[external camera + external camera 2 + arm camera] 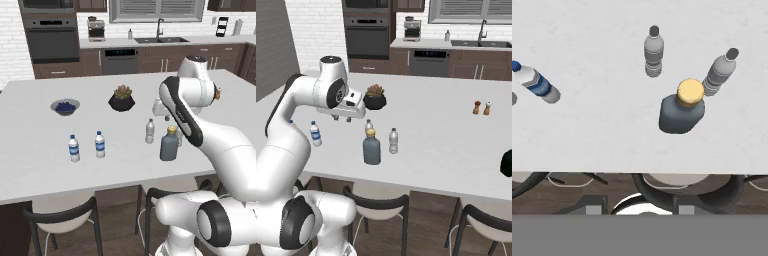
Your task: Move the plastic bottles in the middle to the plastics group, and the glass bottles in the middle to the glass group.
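From the left base view, the white worktop (30, 165) carries the plastics group at near left, two blue-banded bottles (74, 149) and (100, 145) standing upright side by side. Right of them, with bare surface between, stand one clear unlabelled bottle (150, 131) and the dark glass bottle (169, 144), yellow-capped and nearest the front edge; the arm's forearm crosses just right of it and hides what lies behind. A bowl of berries (65, 106) and a potted plant (121, 98) sit farther back, out of the way. In the right base view the hand (342, 118) hangs above the worktop, left of and a little behind the middle cluster, between it and a blue-banded bottle (315, 134); whether its fingers are wide or narrow I cannot tell. Here both clear bottles show, one (393, 141) just right of the glass bottle and one (369, 126) close behind it. Two small brown shakers (481, 108) stand far right. The hand view looks down on the cluster: all three bottles are upright, long axes vertical, the glass one closest to the worktop's front edge. A descent onto the nearer clear bottle looks open; the glass bottle beside it is the likely thing to bump.
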Motion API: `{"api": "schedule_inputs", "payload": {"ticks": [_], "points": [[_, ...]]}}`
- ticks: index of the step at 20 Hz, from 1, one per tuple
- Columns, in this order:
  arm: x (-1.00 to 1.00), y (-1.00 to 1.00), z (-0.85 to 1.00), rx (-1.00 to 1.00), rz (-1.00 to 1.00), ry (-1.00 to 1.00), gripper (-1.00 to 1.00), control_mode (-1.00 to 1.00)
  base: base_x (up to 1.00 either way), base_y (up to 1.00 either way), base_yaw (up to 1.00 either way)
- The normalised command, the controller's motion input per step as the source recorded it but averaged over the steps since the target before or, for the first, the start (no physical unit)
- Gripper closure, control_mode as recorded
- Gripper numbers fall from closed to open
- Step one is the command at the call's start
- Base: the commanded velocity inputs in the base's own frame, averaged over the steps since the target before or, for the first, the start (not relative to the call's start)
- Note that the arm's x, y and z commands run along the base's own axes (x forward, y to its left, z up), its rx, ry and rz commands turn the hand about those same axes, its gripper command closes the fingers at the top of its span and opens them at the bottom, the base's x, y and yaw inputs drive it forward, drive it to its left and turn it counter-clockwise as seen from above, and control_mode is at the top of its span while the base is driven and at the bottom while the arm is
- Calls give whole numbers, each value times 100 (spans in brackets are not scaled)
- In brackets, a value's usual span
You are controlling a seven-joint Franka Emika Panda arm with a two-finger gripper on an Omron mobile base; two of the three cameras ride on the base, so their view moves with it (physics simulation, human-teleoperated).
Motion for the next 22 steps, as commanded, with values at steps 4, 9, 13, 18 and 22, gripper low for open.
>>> {"api": "schedule_inputs", "payload": {"ticks": [4, 9, 13, 18, 22], "points": [[-1, -4, -6, 0, 0, 0, -100, -100, 0, 0, 0], [-4, -30, -22, 0, 15, -2, -100, -100, 0, 0, 0], [5, -59, -43, -3, 10, 5, -100, -100, 0, 0, 0], [30, -58, -41, -2, 3, 13, -100, -100, 0, 0, 0], [71, -8, -36, -2, 0, 7, -100, -100, 0, 0, 0]]}}
